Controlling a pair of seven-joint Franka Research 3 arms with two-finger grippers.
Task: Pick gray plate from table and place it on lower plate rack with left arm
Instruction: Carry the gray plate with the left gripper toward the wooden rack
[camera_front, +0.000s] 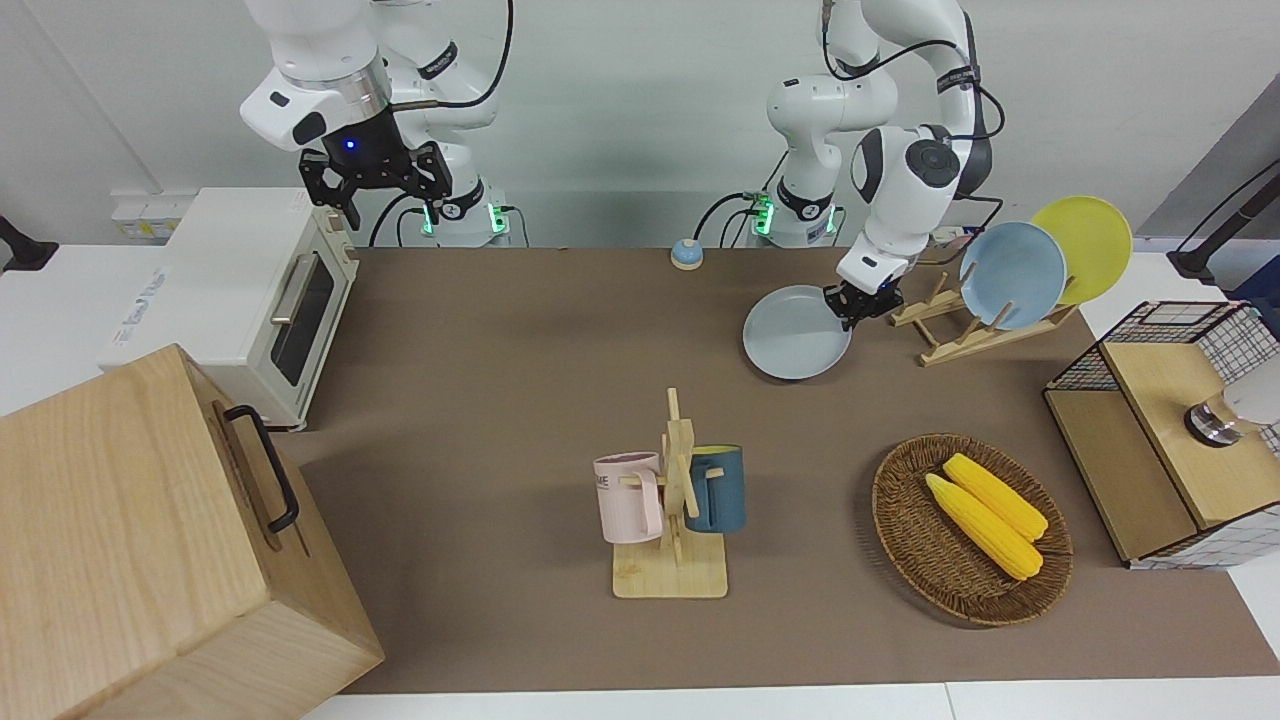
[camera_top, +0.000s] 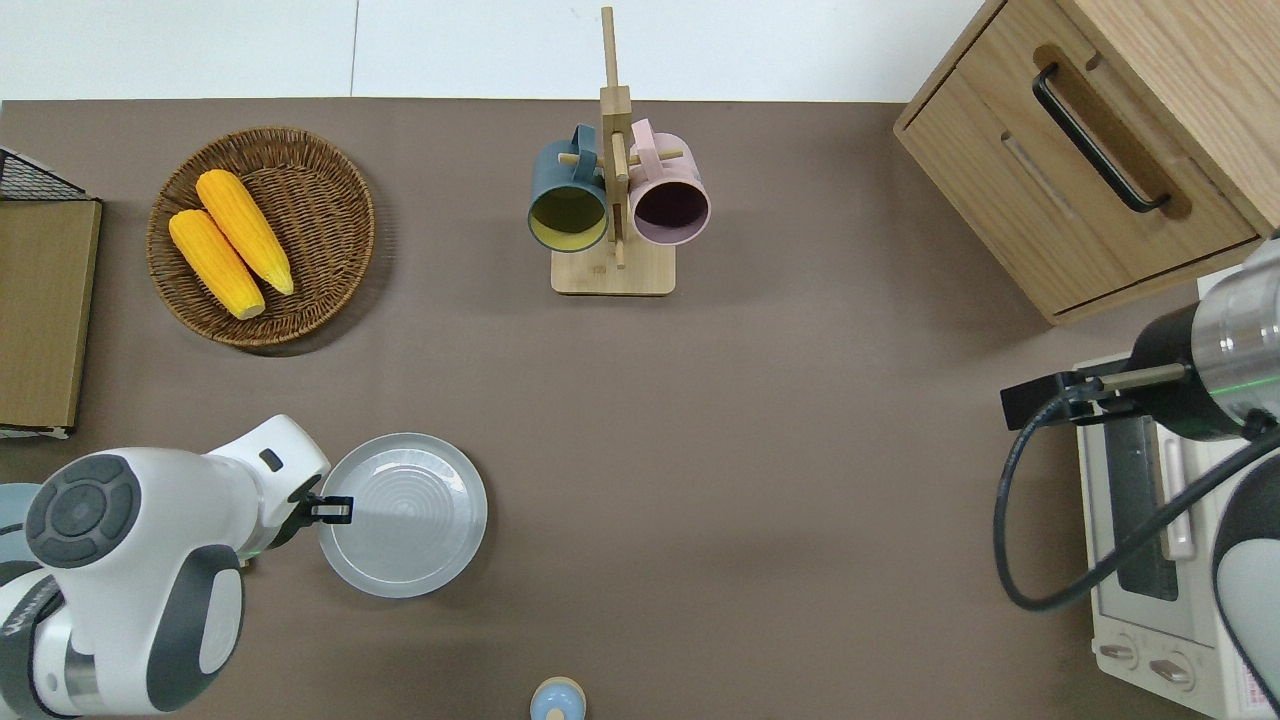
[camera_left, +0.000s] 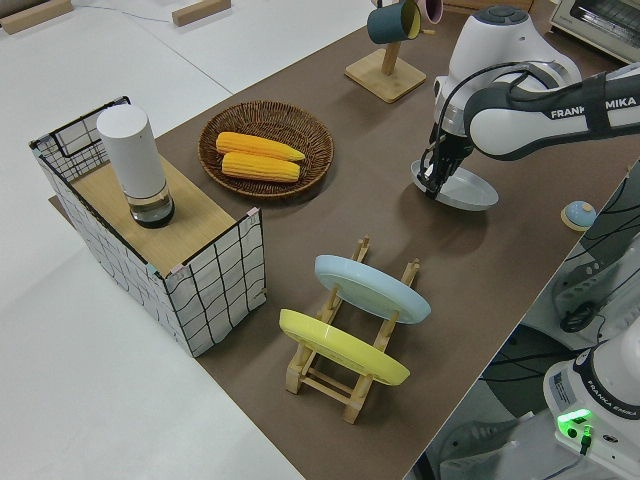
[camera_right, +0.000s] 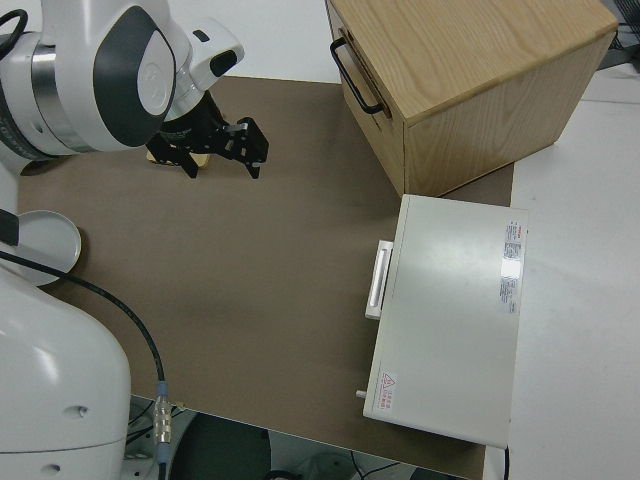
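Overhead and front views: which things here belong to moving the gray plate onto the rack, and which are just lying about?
In the job:
- gray plate
- left hand, at the plate's rim
- lower plate rack

Lying about:
- light blue plate and yellow plate on the rack
- mug tree
- basket of corn
- toaster oven
- right arm, parked
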